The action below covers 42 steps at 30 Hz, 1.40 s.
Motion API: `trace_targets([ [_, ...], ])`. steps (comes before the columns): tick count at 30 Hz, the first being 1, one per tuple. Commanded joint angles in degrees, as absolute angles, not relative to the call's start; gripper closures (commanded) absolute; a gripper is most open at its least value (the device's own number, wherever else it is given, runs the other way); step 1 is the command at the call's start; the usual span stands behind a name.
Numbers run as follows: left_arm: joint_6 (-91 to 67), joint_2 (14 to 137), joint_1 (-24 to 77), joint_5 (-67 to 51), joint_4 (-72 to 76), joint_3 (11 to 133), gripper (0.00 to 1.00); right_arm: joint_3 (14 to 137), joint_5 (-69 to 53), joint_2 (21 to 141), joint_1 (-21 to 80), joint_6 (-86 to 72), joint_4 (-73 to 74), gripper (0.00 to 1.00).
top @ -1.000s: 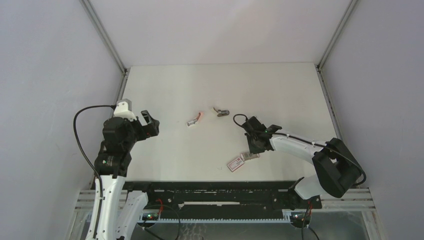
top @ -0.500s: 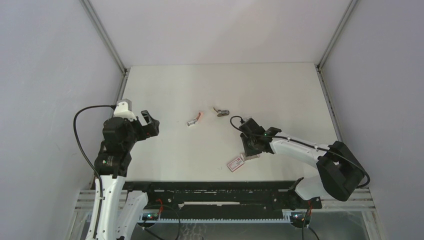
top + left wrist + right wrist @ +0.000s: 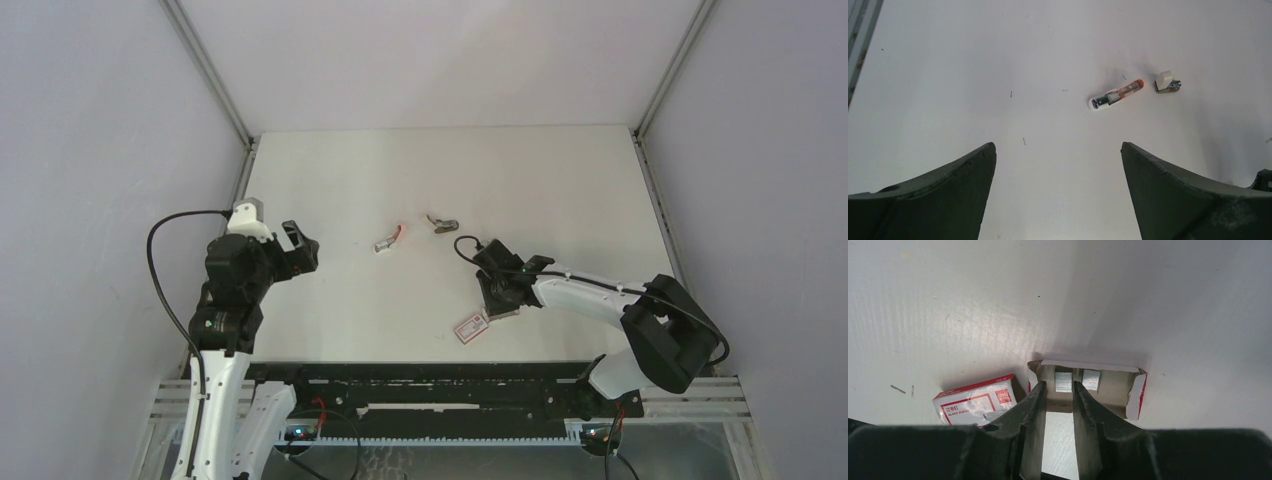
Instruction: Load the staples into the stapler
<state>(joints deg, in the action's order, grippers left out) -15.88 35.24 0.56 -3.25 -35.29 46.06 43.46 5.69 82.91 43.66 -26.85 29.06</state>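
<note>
The staples (image 3: 1063, 380) are two silvery blocks lying side by side in a pale open tray (image 3: 1113, 390) with red-edged flaps. My right gripper (image 3: 1058, 386) hangs low over the tray, its jaws a narrow gap apart on either side of the left block, with no clear contact. From above, the right gripper (image 3: 497, 298) partly covers the tray. The stapler (image 3: 442, 224) is small and dark grey and lies further back; it also shows in the left wrist view (image 3: 1167, 83). My left gripper (image 3: 300, 250) is wide open and empty above the table at the left (image 3: 1058, 145).
The white sleeve with a red label (image 3: 975, 402) lies just left of the tray (image 3: 470, 326). A slim white and orange object (image 3: 1115, 95) lies left of the stapler (image 3: 389, 238). Single loose staples (image 3: 1024, 141) are scattered on the table.
My right gripper has shifted a little to the left over the tray. The left arm, the stapler and the sleeve have not moved.
</note>
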Motion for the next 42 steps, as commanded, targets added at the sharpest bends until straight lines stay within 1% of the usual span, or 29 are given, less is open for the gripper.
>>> trace_targets([
  [1, -14.91, 35.12, 0.08, -3.76, -34.01, 45.16, 0.01, 45.71, 6.27, 83.26, 44.13, -27.48, 27.02, 0.75],
  [24, -14.9, 35.21, 0.08, -3.89, -34.02, 45.12, 0.01, 46.67, 8.6, 86.81, 44.21, -27.85, 27.06, 0.76],
  [30, -14.93, 35.2, 0.09, -4.04, -34.04, 45.14, 0.01, 46.9, 8.88, 86.56, 44.37, -27.88, 27.1, 0.84],
  [34, -15.51, 35.48, 0.09, -3.15, -34.0, 44.99, 0.01, 47.61, 8.81, 84.83, 44.38, -27.44, 28.08, 0.88],
  [38, -20.56, 35.77, 0.49, -4.97, -33.57, 45.79, 0.05, 48.07, 8.7, 80.97, 44.38, -26.64, 29.73, 0.88],
  [40, -25.98, 34.66, 1.77, -8.87, -28.83, 43.35, 0.05, 48.09, 8.86, 78.53, 44.3, -26.24, 30.77, 0.88],
  [42, -31.63, 34.19, 3.35, -11.19, -20.96, 39.19, 0.05, 47.75, 8.78, 76.43, 44.07, -25.63, 31.27, 0.88],
])
